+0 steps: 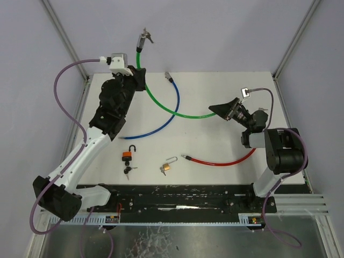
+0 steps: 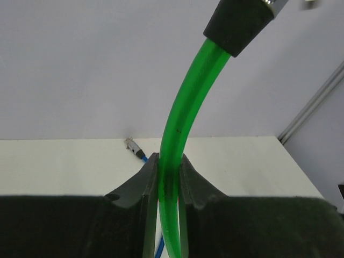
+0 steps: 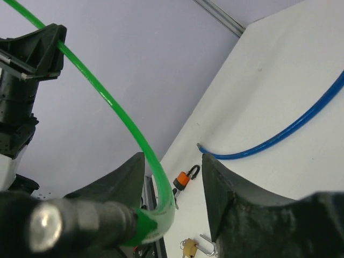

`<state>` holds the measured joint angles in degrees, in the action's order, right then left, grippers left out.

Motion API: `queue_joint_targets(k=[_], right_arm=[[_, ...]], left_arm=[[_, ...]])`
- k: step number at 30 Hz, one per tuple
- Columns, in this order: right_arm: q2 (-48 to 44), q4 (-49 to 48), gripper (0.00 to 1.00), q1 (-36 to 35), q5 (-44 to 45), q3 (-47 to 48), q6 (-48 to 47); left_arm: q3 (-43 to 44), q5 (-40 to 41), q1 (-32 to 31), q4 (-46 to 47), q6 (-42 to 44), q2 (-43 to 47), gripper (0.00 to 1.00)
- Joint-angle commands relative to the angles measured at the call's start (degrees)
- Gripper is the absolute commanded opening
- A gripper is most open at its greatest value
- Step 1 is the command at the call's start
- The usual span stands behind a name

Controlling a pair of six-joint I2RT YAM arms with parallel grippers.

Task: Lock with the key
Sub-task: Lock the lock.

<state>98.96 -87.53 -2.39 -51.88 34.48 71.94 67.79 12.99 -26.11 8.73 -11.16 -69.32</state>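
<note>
Table [image 1: 226, 86], seen from above.
- Raised cable [image 1: 164, 107] spans from left gripper [image 1: 141, 76], back left, to right gripper [image 1: 215, 110], mid right. Its lock head [image 1: 142, 38] stands above the left gripper.
- Second cable [image 1: 161, 126] lies centre-left and crosses the raised one in this view.
- Third cable [image 1: 220, 163] lies front right.
- Left padlock [image 1: 128, 155] sits front centre-left, with a key [image 1: 128, 171] just before it.
- Right padlock [image 1: 167, 167] is near the third cable's left end.

White table [image 1: 215, 91] w/ blue cable [image 1: 161, 124], red cable [image 1: 226, 161], orange padlock [image 1: 128, 155] + keys [image 1: 128, 170], brass padlock [image 1: 167, 167].
</note>
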Motion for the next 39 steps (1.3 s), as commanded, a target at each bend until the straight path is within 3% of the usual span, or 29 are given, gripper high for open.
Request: queue_joint_targets(k=[1,8,14,21,27,34,39], right_arm=[[-3.33,-10.15,0.57,0.27,2.48,-1.4,0.32],[-4.71,-10.22,0.8,0.05,6.89,-4.55,-1.3],[-6.83,-10.31,0.86,-3.58,8.87,-5.0,-7.69],[-9.12,-10.27,0.86,-5.25,12.52,-4.16,-10.59],[-9.45,-10.21,0.79,-5.25,13.56,-3.78,-9.46],[-9.99,-10.22,0.53,-5.34,12.49,-3.33,-8.93],[-10.88,-10.25,0.44,-5.34,12.28,-2.71,-9.88]], left_arm=[[5.44,1.05,2.79,6.02,-4.35,-0.75,0.0],[6.38,0.45,4.55,7.21,-7.8,-1.53,0.0],[6.37,-0.71,4.57,7.35,-9.17,-1.71,0.0],[4.91,-1.76,4.58,8.17,-10.25,-0.68,0.0],[4.25,-2.6,4.57,8.53,-11.06,0.0,0.0],[4.37,-2.34,4.57,8.74,-11.47,-0.51,0.0],[3.88,-2.5,4.57,9.0,-11.73,-0.53,0.0]])
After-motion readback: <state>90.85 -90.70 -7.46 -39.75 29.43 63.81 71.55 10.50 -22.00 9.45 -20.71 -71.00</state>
